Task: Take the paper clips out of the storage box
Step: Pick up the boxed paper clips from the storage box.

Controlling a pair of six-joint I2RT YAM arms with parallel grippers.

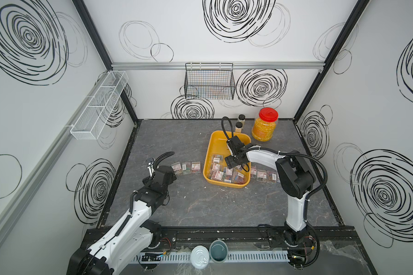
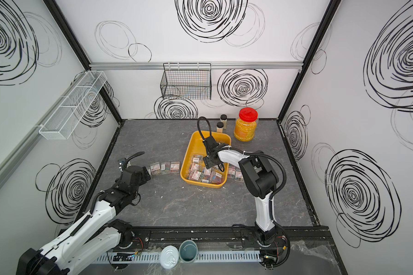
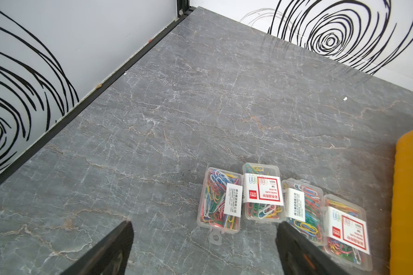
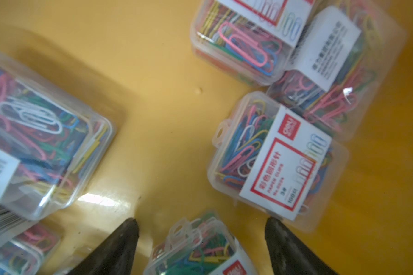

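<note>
A grey marbled tabletop (image 1: 200,209), bounded by black edge strips, lies bare across the lower middle and left of both top views, the widest free room in the scene. Centre right stands a shallow yellow plastic storage box (image 1: 210,152) with rounded corners. Its upper half is bare floor, while small clear plastic cases of multicoloured paper clips (image 1: 221,175) crowd its lower end against the near rim. A red-lidded clear jar of yellow grains (image 1: 264,127) stands near the box's upper right corner, apart from it. Two small black-capped bottles (image 1: 239,125) stand just beside the upper rim. The right claw (image 4: 200,220) hangs inside the box, spread, with one case between its fingertips (image 4: 129,228) and a gap on each side; bare yellow floor opens ahead of it. The left claw (image 3: 204,223) hovers over the tabletop left of the box, spread wide and holding nothing. Four cases (image 3: 262,192) lie in a row between it and the box's outer wall (image 3: 408,190). More cases (image 1: 264,176) line the tabletop right of the box, partly hidden by the right arm.
</note>
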